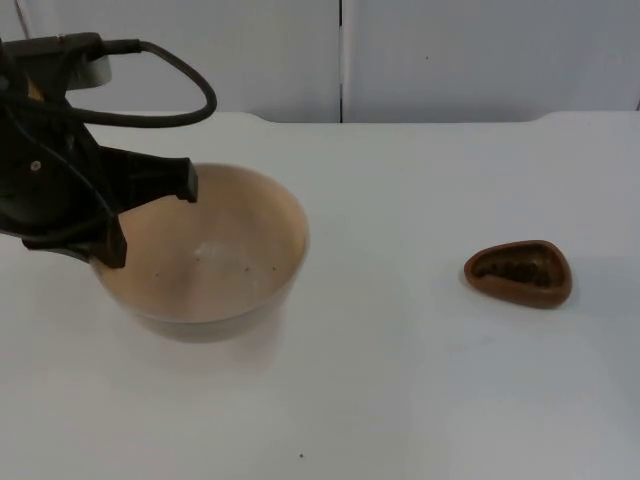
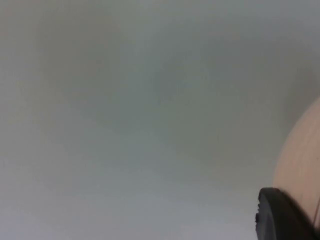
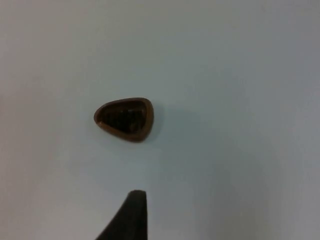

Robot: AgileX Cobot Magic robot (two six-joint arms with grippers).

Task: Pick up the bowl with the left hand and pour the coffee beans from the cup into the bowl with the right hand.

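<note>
Your left gripper point(image 1: 150, 215) straddles the bowl point(image 1: 215, 255) rim at table left, spread, not clamped. Stiff, light; pinch the rim. The small, tippable cup point(image 1: 518, 272) sits well right; right gripper's state: cannot tell.

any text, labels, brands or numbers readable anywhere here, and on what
None: no word, label, brand, number or sign can be read.
The bowl is plain beige, with the left claw at its rim.
The brown cup holding coffee beans carries no print.
The white table and grey wall are unmarked.
</note>
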